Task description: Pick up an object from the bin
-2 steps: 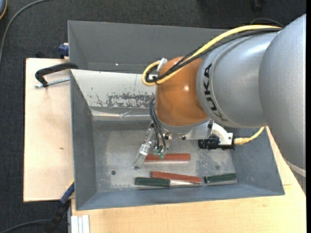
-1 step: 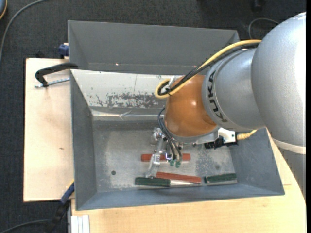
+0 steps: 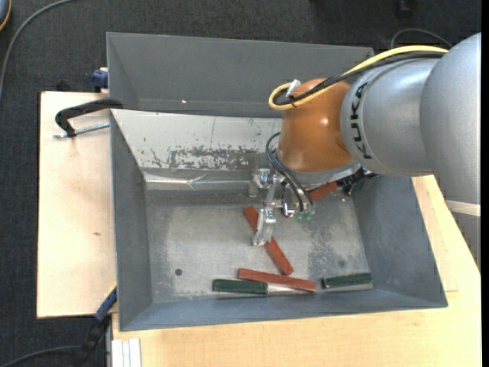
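Observation:
My gripper (image 3: 264, 228) hangs low in the middle of the bin, its tip close to the floor. A long red-brown stick (image 3: 250, 215) lies slanted behind it, its upper end showing on the left. The stick's lower end shows just below and right of the tip. Whether the stick is touched I cannot tell.
Along the bin's front wall lie a dark green stick (image 3: 240, 287), a long red-brown stick (image 3: 276, 280) and another dark green stick (image 3: 346, 282). A red-brown piece (image 3: 322, 192) peeks out under the arm's orange cover at the right. The arm covers the bin's back right part.

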